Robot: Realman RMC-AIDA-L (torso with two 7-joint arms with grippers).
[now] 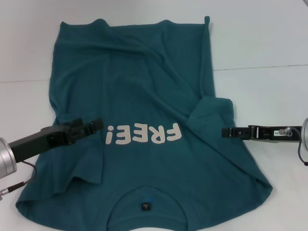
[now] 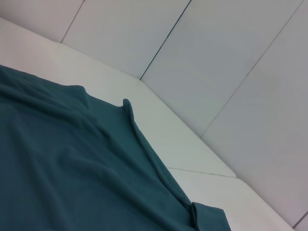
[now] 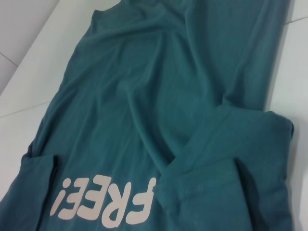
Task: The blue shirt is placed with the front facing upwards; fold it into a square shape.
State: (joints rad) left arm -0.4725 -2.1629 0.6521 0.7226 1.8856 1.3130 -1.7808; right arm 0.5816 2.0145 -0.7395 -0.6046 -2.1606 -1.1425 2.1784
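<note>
Fingers of both arms, left (image 1: 97,123) and right (image 1: 225,132), look closed and empty over the blue shirt (image 1: 144,86).

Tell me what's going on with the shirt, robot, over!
Left gripper over the shirt beside the lettering; right gripper at the folded-in sleeve edge. Blue shirt front up, wrinkled, not yet square. Nothing in the way.
</note>
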